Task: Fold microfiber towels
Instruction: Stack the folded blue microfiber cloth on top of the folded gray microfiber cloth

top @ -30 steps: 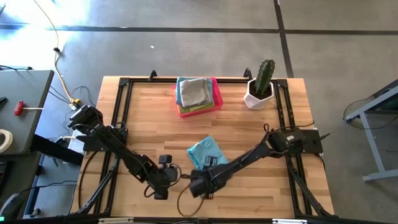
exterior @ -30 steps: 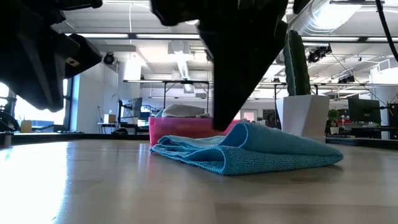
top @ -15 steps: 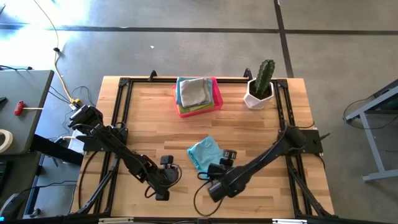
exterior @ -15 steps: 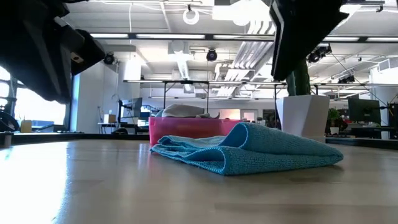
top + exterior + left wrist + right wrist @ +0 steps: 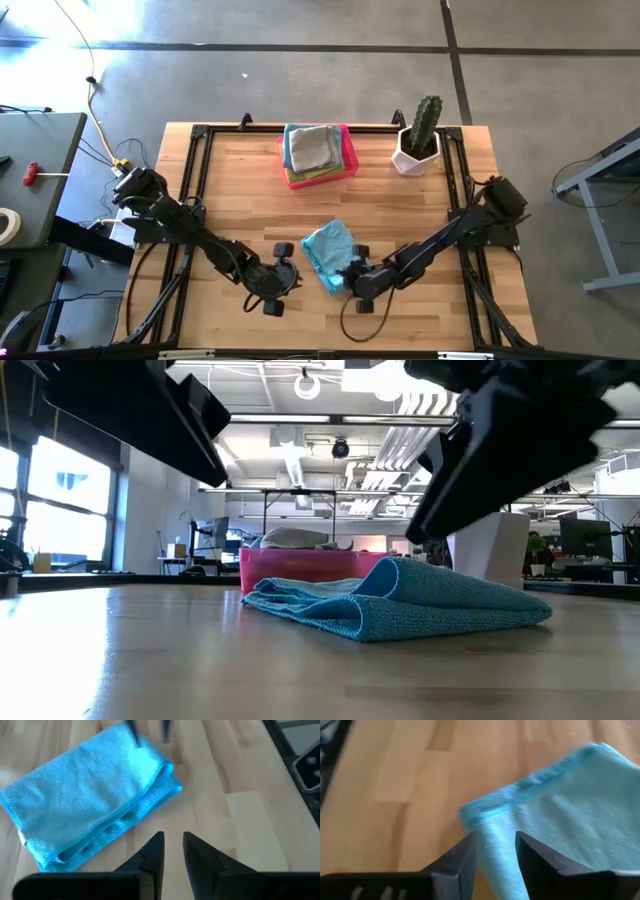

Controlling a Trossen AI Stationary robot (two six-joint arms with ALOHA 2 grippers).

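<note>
A teal-blue microfiber towel [image 5: 327, 250] lies folded on the wooden table's near middle; its folded edge faces the low view [image 5: 400, 600]. My left gripper [image 5: 289, 273] hovers just left of it, fingers a little apart and empty [image 5: 173, 837]. My right gripper [image 5: 346, 273] hovers at the towel's near right corner [image 5: 485, 820], open and empty [image 5: 495, 840]. In the low view both arms stand above the towel. More towels, grey on top of teal, green and yellow, lie stacked on the pink tray [image 5: 345, 160].
A white pot with a cactus [image 5: 418, 140] stands at the far right corner. The pink tray shows behind the towel in the low view [image 5: 300, 568]. A black frame [image 5: 190, 180] runs along the table's edges. Bare wood lies between the tray and the towel.
My right gripper has gone toward the table's right edge, then toward the far edge, up to the towel's near corner. My left gripper has gone right toward the towel. The towel has kept still.
</note>
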